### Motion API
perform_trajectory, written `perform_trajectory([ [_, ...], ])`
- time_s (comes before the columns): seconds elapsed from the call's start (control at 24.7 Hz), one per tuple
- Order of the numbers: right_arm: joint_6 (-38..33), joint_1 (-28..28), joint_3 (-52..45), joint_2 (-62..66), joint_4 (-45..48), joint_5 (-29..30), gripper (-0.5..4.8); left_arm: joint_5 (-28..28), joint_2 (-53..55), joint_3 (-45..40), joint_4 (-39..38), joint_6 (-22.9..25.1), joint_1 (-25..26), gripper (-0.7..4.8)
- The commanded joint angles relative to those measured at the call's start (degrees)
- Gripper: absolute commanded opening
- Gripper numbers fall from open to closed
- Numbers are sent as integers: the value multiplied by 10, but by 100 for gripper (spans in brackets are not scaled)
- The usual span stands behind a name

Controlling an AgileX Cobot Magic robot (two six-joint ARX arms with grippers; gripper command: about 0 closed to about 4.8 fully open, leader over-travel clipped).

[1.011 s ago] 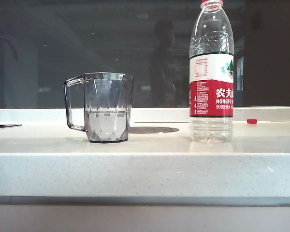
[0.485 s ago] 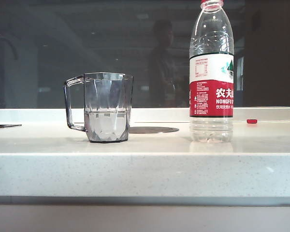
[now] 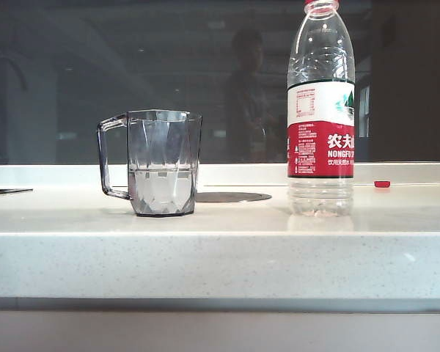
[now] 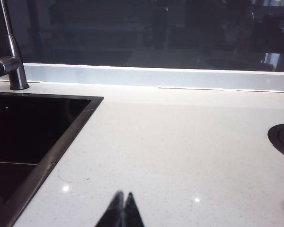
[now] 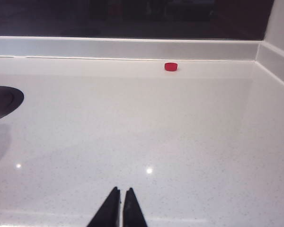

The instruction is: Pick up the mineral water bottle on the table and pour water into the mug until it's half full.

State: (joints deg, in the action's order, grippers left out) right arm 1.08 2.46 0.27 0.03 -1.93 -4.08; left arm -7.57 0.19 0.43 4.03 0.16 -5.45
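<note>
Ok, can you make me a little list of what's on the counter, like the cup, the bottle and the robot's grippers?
mug: smoky-grey faceted plastic mug, upright, about half full of clear water
bottle: tall clear plastic bottle with red-and-white label, upright, uncapped, apart from the mug
cap: small red bottle cap, lying by the back wall
surface: white speckled countertop
left gripper: shut, holding nothing, near the black sink
right gripper: shut, holding nothing

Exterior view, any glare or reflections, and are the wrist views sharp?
Exterior view: dark window mirrors a dim standing figure; clear plastic mineral water bottle shows small highlights. Left wrist view: sharp, shut left gripper above white speckled countertop. Right wrist view: sharp, light spots beyond shut right gripper.
</note>
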Motion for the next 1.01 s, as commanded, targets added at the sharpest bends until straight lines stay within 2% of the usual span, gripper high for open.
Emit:
perform_trajectory([
  [0.04,0,-2,-2,-1,14,-3,31,1,0,2,7,-2,0,-4],
  [1.01,0,-13,-2,-1,16,-3,31,1,0,2,7,-2,0,-4],
])
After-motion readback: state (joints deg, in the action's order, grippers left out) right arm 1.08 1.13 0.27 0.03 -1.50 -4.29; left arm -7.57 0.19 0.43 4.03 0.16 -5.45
